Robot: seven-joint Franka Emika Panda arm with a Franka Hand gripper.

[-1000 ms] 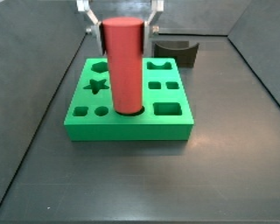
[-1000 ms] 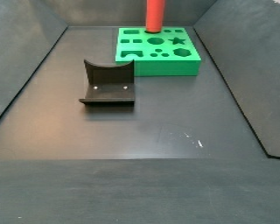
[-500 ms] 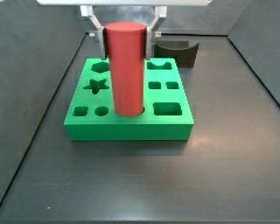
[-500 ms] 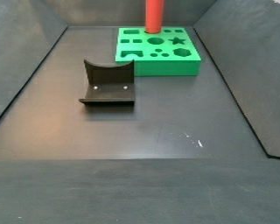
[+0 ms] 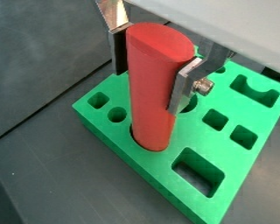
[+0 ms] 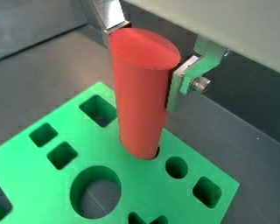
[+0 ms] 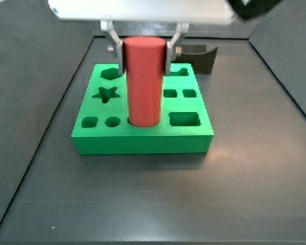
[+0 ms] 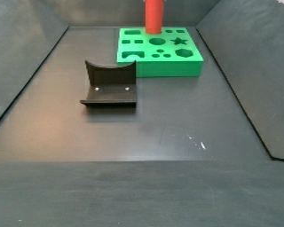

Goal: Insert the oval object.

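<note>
The red oval peg (image 7: 144, 86) stands upright with its foot in a hole in the near row of the green block (image 7: 137, 142), between a small round hole and a larger rectangular hole. Most of the peg still rises above the block. My gripper (image 7: 144, 55) is shut on the peg near its top, one silver finger (image 5: 116, 48) on each side. Both wrist views show the peg (image 5: 152, 96) (image 6: 140, 96) between the pads, over the green block (image 5: 143, 162) (image 6: 60, 184). In a side view the peg (image 8: 154, 16) rises from the far edge of the block (image 8: 180, 66); the gripper is out of frame there.
The dark fixture (image 8: 109, 86) stands on the dark floor apart from the block; it also shows behind the block (image 7: 194, 53). The block has other holes, among them a star (image 7: 106, 94) and a square (image 7: 183, 120). Sloping dark walls enclose the floor.
My gripper has come down with the peg. The peg's top is lower than before while its foot stays at the same hole, so less of it stands above the block.
</note>
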